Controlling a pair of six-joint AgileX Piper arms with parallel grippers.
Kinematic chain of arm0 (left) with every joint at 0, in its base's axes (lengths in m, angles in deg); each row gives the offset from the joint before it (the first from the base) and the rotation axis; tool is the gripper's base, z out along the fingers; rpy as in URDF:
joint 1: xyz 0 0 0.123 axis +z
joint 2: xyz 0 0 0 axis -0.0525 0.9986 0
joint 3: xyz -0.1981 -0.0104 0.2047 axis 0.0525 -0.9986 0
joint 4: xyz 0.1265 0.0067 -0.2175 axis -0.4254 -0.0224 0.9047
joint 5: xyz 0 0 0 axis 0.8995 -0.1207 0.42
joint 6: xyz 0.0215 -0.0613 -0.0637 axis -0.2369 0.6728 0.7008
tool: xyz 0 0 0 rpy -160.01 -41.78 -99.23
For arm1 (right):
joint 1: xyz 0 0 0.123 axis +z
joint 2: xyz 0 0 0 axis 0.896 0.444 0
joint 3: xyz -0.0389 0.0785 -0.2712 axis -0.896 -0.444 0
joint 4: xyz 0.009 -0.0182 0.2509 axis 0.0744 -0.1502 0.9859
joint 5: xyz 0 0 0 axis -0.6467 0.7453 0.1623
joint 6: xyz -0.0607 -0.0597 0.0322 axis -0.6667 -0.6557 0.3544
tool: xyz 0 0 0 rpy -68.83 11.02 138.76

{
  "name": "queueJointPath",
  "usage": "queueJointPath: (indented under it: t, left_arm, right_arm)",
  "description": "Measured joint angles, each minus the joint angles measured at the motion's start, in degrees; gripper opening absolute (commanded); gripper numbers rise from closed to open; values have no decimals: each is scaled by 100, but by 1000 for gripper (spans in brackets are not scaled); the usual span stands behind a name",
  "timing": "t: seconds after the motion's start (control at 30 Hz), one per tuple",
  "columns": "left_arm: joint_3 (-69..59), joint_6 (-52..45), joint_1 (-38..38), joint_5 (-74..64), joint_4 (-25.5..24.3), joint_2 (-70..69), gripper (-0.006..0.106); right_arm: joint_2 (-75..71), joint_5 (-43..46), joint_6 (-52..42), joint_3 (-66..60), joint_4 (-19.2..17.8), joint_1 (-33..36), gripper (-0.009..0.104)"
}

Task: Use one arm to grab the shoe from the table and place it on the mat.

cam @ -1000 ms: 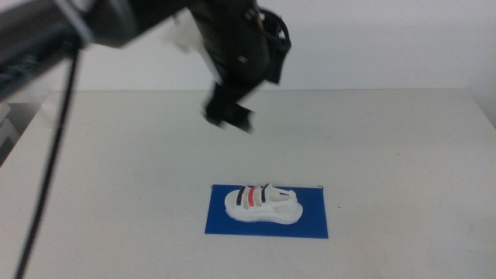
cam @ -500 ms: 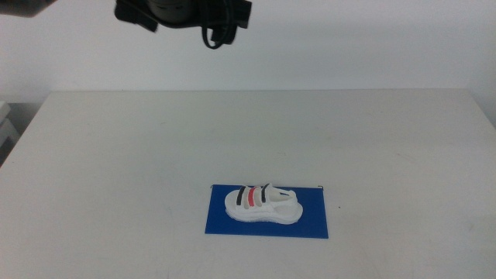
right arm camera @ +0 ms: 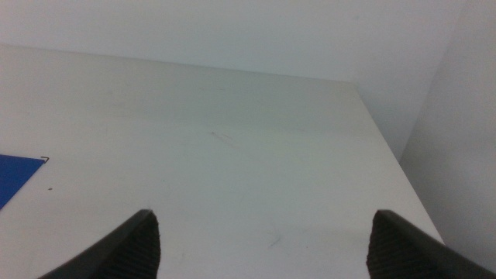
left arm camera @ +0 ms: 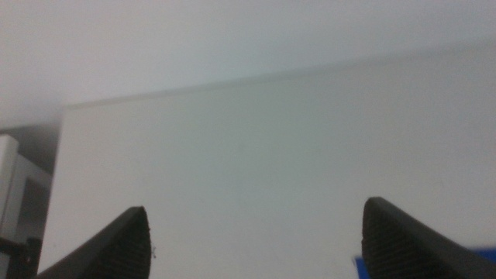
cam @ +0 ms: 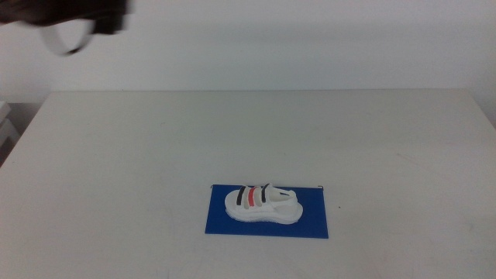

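The white shoe (cam: 263,204), with two black straps and a red one between them, lies on its sole on the blue mat (cam: 221,220) near the front of the table (cam: 155,147). A corner of the mat shows in the left wrist view (left arm camera: 364,267) and in the right wrist view (right arm camera: 14,178). The left arm (cam: 66,14) is high at the far left, well away from the shoe. My left gripper (left arm camera: 252,248) is open and empty. My right gripper (right arm camera: 260,252) is open and empty; that arm is out of the middle view.
The table's right edge (right arm camera: 387,147) runs close to the right gripper. A white wall stands behind the table. The table's far left corner (left arm camera: 66,108) shows in the left wrist view.
The left arm has risen from above the table's middle and swung away to the upper left, almost out of view. The shoe and mat have not moved.
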State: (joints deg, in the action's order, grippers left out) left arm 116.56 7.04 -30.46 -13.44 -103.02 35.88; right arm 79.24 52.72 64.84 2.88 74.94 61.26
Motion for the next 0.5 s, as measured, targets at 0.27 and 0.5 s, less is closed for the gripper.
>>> queueJointPath:
  t: [0.27, 0.5]
  left_arm:
    - [-3779, -799, 1929, 2962, 1278, -3014, 94]
    - [-6493, -1977, 3091, 4379, 2556, -5693, 94]
  right_arm:
    - [0, 0, 0, 0, 0, 0, 78]
    - [0, 0, 0, 0, 0, 0, 78]
